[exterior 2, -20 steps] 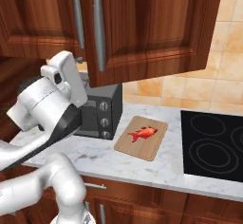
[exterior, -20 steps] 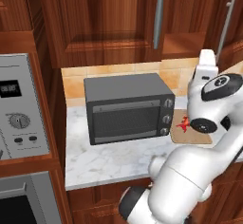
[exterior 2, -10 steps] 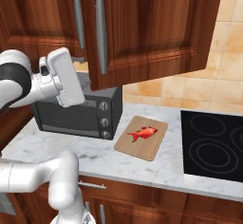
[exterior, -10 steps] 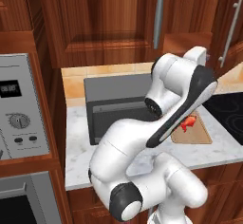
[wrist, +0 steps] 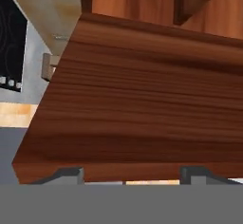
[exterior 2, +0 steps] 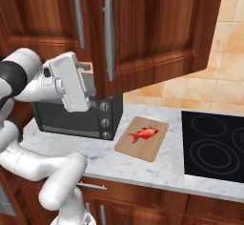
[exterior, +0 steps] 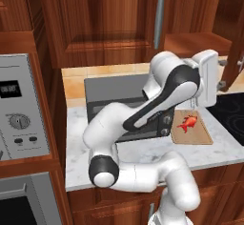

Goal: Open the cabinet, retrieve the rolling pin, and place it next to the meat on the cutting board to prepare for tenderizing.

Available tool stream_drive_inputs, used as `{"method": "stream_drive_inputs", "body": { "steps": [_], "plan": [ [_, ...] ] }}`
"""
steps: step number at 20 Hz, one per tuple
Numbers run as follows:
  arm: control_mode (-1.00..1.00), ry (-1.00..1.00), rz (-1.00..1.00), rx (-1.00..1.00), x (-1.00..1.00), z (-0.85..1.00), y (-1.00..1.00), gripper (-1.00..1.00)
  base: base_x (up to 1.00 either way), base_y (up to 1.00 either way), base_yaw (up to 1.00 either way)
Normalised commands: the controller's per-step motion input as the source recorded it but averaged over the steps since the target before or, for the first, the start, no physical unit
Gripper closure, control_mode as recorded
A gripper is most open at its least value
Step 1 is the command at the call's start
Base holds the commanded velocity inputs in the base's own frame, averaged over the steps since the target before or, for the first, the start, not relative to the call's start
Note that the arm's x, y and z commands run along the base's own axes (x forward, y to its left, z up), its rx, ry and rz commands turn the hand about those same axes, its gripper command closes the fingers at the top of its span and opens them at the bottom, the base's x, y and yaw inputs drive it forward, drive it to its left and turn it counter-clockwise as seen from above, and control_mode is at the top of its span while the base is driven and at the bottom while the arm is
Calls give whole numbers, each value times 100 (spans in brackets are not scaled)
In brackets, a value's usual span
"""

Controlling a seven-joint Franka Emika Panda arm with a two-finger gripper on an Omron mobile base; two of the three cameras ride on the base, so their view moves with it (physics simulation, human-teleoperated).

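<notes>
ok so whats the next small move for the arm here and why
Probably push the gripper against the inside of the partly open door to swing it wider. The right door stands only partly open, the hand camera faces the cabinet's wooden underside, and the cutting board holds just the meat.

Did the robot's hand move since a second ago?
Yes. In the left base view the gripper was already up by the cabinet; now it sits a little further right at about the same height, level with the toaster oven's top, right under the cabinet.
</notes>
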Motion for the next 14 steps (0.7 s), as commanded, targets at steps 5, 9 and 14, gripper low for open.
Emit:
{"method": "stream_drive_inputs", "body": {
  "steps": [5, 9, 14],
  "plan": [
    [-100, 6, -32, 1, -20, -9, -100, -100, 0, 0, 0],
    [-100, 1, -21, 2, -22, -5, -100, -100, 0, 0, 0],
    [-100, 0, -15, 3, -27, -6, -100, -100, 0, 0, 0]
  ]
}}
